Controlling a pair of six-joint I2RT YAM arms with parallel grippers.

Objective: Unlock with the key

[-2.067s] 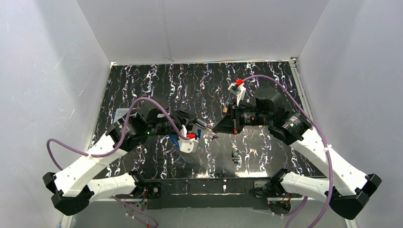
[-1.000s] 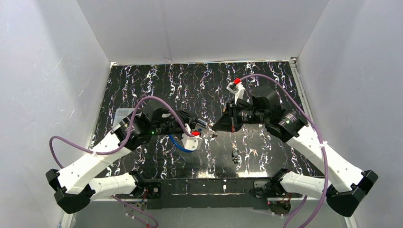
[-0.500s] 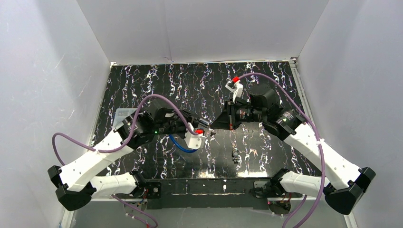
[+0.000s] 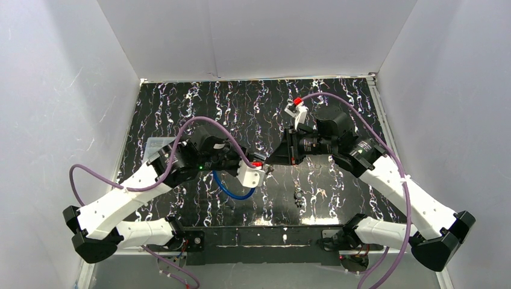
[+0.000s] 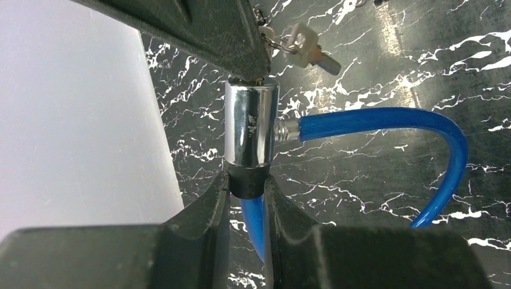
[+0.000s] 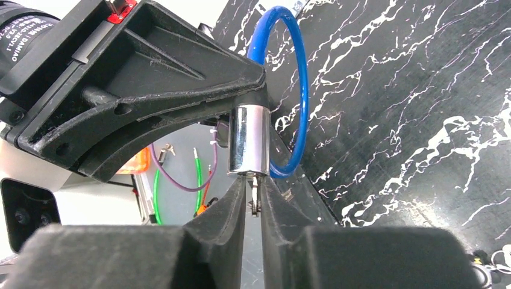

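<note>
Now | left jaws clench chrome lock cylinder (image 5: 251,126) | right jaws flank thin key (image 6: 256,198), grip unclear

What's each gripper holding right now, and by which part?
Left gripper clamps the lock cylinder by its black end cap. Right gripper brackets the key at the chrome end; whether it grips cannot be told.

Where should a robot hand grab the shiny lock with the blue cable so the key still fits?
By the black end cap of the chrome lock barrel, coming from the end opposite the keyhole. The blue cable leaves one side of the barrel and the key sits in the far end, so a grip on that cap leaves the keyhole free. The left gripper holds it that way.
</note>
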